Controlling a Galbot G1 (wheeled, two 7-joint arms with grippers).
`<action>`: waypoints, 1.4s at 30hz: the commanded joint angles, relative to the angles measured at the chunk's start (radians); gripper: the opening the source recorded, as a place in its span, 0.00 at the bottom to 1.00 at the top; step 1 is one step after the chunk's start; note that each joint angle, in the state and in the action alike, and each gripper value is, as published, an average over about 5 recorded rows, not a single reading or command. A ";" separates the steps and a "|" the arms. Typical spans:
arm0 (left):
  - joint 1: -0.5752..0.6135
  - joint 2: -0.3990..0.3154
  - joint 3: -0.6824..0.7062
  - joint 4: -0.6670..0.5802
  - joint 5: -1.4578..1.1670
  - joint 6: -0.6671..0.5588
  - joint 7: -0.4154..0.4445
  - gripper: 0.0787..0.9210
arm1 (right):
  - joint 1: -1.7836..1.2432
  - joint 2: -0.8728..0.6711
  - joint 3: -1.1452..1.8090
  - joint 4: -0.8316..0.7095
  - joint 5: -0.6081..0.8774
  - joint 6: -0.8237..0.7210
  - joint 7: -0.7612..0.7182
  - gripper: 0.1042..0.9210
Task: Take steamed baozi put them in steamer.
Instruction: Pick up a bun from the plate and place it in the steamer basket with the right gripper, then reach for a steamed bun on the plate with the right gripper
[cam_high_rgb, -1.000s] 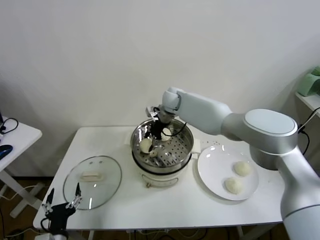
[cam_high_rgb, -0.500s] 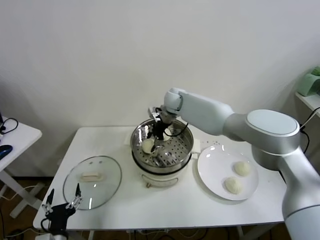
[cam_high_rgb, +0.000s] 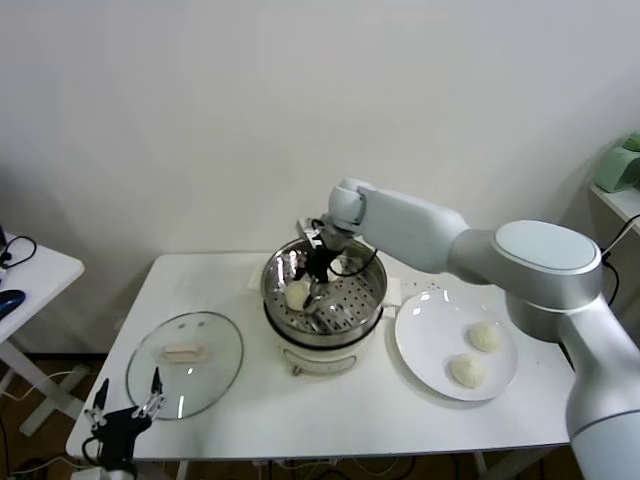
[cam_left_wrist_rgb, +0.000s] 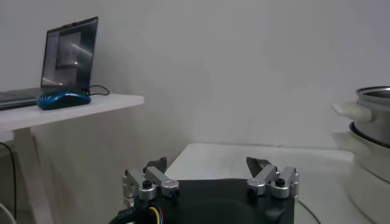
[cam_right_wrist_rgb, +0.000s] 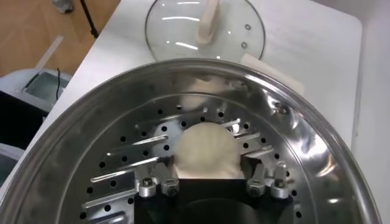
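Observation:
The steamer (cam_high_rgb: 352, 331) stands mid-table, a shiny steel pot with a perforated floor (cam_right_wrist_rgb: 122, 176). My right gripper (cam_high_rgb: 314, 272) reaches down inside it, opening around a cream-white baozi (cam_high_rgb: 298, 293) that rests on the floor. In the right wrist view the bun (cam_right_wrist_rgb: 206, 148) sits between the open fingers of the gripper (cam_right_wrist_rgb: 210, 164). Two more baozi (cam_high_rgb: 485, 337) (cam_high_rgb: 466, 371) lie on the white plate (cam_high_rgb: 425, 335) to the steamer's right. A fourth bun is in the steamer, partly hidden behind the right gripper. My left gripper (cam_high_rgb: 124, 402) is open and empty, parked low by the table's front left corner.
The glass lid (cam_high_rgb: 186, 364) lies flat on the table left of the steamer, also seen in the right wrist view (cam_right_wrist_rgb: 204, 25). A side table with a laptop and a blue mouse (cam_left_wrist_rgb: 64, 99) stands farther left. The steamer's side (cam_left_wrist_rgb: 373, 125) shows in the left wrist view.
My right gripper has opened a little wider around the baozi in the steamer. The left arm has not moved.

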 joint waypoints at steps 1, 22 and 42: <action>-0.001 0.000 -0.001 0.003 -0.001 -0.001 -0.001 0.88 | 0.008 -0.006 0.007 0.007 -0.003 0.002 0.000 0.87; -0.012 0.011 0.026 0.019 0.021 0.011 0.005 0.88 | 0.364 -0.609 -0.082 0.557 0.063 -0.005 -0.077 0.88; 0.003 -0.003 0.029 0.010 0.041 0.014 -0.010 0.88 | -0.217 -0.986 0.230 0.648 -0.450 0.091 -0.086 0.88</action>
